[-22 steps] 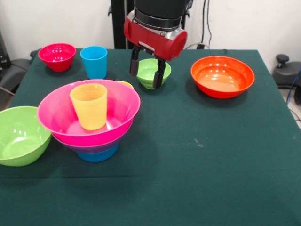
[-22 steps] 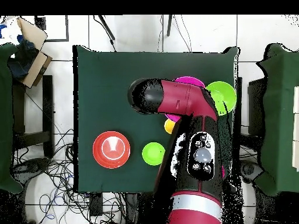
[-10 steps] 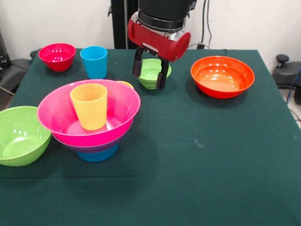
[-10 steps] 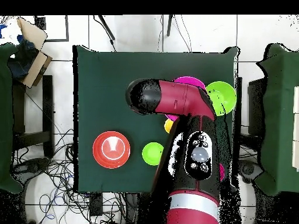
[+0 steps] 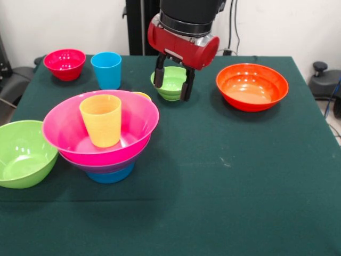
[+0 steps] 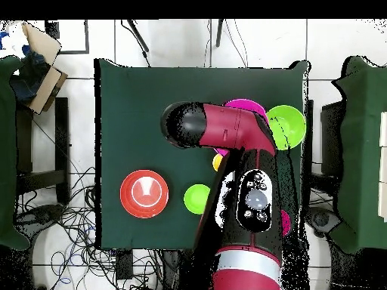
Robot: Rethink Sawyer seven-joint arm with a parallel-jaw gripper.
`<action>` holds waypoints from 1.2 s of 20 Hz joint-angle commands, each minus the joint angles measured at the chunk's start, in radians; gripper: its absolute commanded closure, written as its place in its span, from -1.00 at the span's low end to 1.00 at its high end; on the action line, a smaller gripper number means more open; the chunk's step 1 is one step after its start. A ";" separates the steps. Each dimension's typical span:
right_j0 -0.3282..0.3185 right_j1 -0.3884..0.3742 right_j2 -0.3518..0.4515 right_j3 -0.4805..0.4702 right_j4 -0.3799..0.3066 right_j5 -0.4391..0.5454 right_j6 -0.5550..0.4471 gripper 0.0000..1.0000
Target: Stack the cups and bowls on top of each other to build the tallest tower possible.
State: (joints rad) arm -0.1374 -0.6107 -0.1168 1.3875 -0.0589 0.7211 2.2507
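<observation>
Moved a bit over and now hanging with fingers apart over bare table, gripper (image 5: 172, 84) ready to grab a piece for the tower (image 5: 101, 133) nearby.

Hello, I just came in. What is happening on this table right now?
A robot arm is building a tower of plastic bowls and cups. So far a pink bowl sits on a purple and a blue one, with an orange-yellow cup standing inside it. The open gripper hangs over bare table beside the tower, holding nothing. The orange bowl, red bowl, blue cup and big lime bowl lie loose on the table.
</observation>
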 commanded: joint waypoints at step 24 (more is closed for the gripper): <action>0.093 0.115 0.001 0.277 0.016 -0.278 0.174 -1.00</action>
State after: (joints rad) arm -0.0879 -0.5840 -0.1410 1.5473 -0.0389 0.5053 2.2509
